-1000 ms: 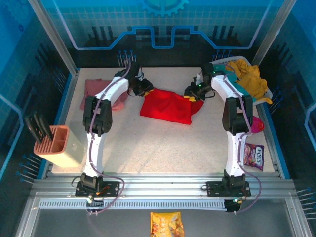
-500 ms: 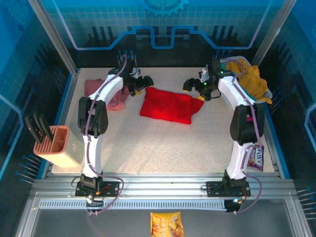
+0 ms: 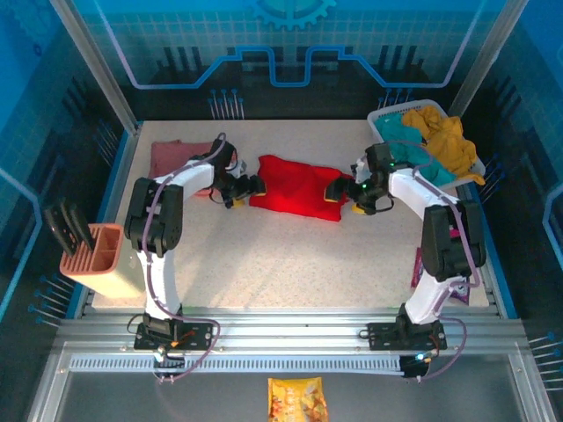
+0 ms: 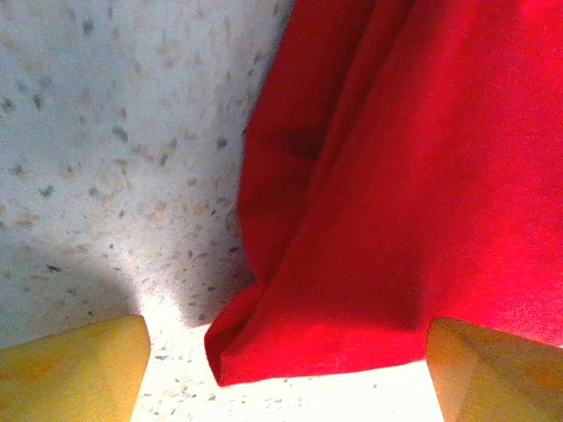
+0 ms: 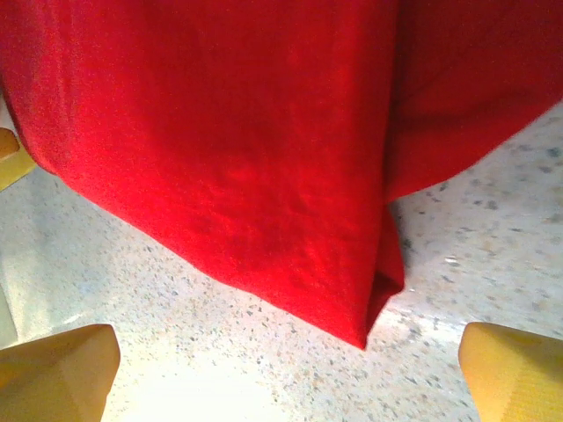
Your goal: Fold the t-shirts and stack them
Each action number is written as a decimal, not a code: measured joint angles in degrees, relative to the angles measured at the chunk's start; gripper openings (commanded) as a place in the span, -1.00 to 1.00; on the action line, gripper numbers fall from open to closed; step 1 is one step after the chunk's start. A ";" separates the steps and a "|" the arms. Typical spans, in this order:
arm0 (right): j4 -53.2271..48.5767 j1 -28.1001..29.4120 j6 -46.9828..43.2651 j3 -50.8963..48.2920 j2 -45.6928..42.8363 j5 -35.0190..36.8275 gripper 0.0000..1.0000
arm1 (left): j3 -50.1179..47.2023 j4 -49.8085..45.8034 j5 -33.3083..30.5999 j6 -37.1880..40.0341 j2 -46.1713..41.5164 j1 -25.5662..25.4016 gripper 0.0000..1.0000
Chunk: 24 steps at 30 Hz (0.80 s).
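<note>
A bright red t-shirt (image 3: pixel 295 186) lies folded into a flat rectangle on the speckled table, toward the back middle. A dusty-pink t-shirt (image 3: pixel 171 158) lies folded at the back left. My left gripper (image 3: pixel 246 189) sits low at the red shirt's left near corner, open. In the left wrist view that corner of the red shirt (image 4: pixel 264 343) lies between the yellow fingertips (image 4: pixel 70 369), and nothing is gripped. My right gripper (image 3: pixel 339 195) is open at the shirt's right near corner. In the right wrist view the red shirt (image 5: pixel 246 132) has its folded corner lying on the table between wide-spread fingertips (image 5: pixel 515 369).
A white basket (image 3: pixel 387 114) holding yellow and teal clothes stands at the back right. A peach rack (image 3: pixel 110 259) with dark utensils stands at the left near edge. A snack packet (image 3: pixel 297 400) lies off the table in front. The near middle of the table is bare.
Both grippers have opened and let go of the red shirt at its far edge. They have moved nearer, the left one also lower, to its two near corners. The shirt now lies flat.
</note>
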 measured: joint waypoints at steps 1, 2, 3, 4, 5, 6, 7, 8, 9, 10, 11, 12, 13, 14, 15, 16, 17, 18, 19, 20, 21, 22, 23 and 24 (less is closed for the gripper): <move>1.40 0.83 -0.02 -0.68 0.46 0.00 0.99 | -1.29 1.33 0.22 -0.24 -0.22 0.02 0.57; 2.64 1.46 -0.02 -1.31 0.76 -0.04 1.00 | -2.16 2.67 0.96 -0.85 -0.81 0.35 0.54; 3.65 1.90 0.02 -1.84 1.01 -0.11 0.98 | -2.91 3.87 1.53 -1.16 -1.29 0.55 0.51; 4.66 2.23 0.00 -2.32 1.31 -0.26 0.95 | -3.72 5.14 2.08 -1.57 -1.75 0.59 0.47; 5.51 2.36 0.11 -2.62 1.64 -0.33 0.92 | -4.31 6.12 2.58 -1.95 -1.95 0.55 0.41; 6.38 2.38 0.17 -2.86 2.19 -0.46 0.87 | -4.87 7.06 3.02 -2.56 -1.97 0.42 0.36; 6.91 2.38 0.31 -2.93 2.75 -0.44 0.85 | -5.31 7.72 3.34 -2.99 -1.97 0.28 0.31; 7.43 2.36 0.48 -3.04 3.28 -0.39 0.83 | -5.77 8.24 3.63 -3.37 -1.97 0.17 0.27; 8.22 2.36 0.52 -3.43 3.67 -0.26 0.76 | -6.21 8.90 3.96 -3.91 -1.97 0.07 0.22; 8.81 2.38 0.61 -4.07 3.80 -0.17 0.73 | -6.73 9.81 4.07 -4.57 -1.97 0.00 0.17; 9.03 2.38 0.85 -4.66 3.82 -0.07 0.72 | -7.23 10.64 4.11 -4.96 -1.97 -0.09 0.13; 9.11 2.38 1.07 -5.27 3.82 0.07 0.71 | -7.72 11.41 4.15 -5.57 -1.97 -0.15 0.09; 9.33 2.38 1.20 -5.92 3.82 0.20 0.68 | -8.26 12.24 4.22 -6.19 -1.97 -0.28 0.04; 9.53 2.40 1.42 -6.38 3.85 0.20 0.67 | -8.61 12.81 4.11 -6.67 -1.97 -0.48 0.01; 9.68 2.43 1.53 -6.88 3.87 0.20 0.64 | -8.81 13.31 3.78 -7.37 -1.97 -0.57 -0.02; 10.16 2.40 1.64 -7.21 3.87 0.26 0.61 | -8.96 14.01 3.78 -7.82 -1.97 -0.63 -0.11; 10.51 2.40 1.95 -7.34 3.87 0.31 0.57 | -9.05 14.58 3.52 -8.41 -1.97 -0.83 -0.18; 10.69 2.40 2.19 -7.48 3.87 0.59 0.50 | -9.07 14.88 3.34 -8.90 -1.97 -1.11 -0.22; 10.95 2.38 2.43 -7.65 3.87 0.90 0.42 | -9.07 15.39 3.06 -9.49 -1.97 -1.46 -0.29; 10.99 2.36 2.67 -7.74 3.87 1.20 0.37 | -9.07 15.67 2.89 -9.99 -1.97 -1.75 -0.33; 11.02 2.36 2.86 -7.76 3.87 1.44 0.29 | -9.07 15.98 2.67 -10.40 -1.97 -1.97 -0.38; 11.15 2.36 3.06 -7.80 3.87 1.44 0.20 | -9.05 16.13 2.34 -10.75 -1.97 -2.19 -0.46; 11.39 2.43 3.15 -7.82 3.89 1.44 0.07 | -9.05 16.24 1.95 -10.97 -1.97 -2.34 -0.56; 11.56 2.51 3.26 -7.82 3.96 1.25 -0.06 | -9.05 16.31 1.53 -11.30 -1.97 -2.45 -0.64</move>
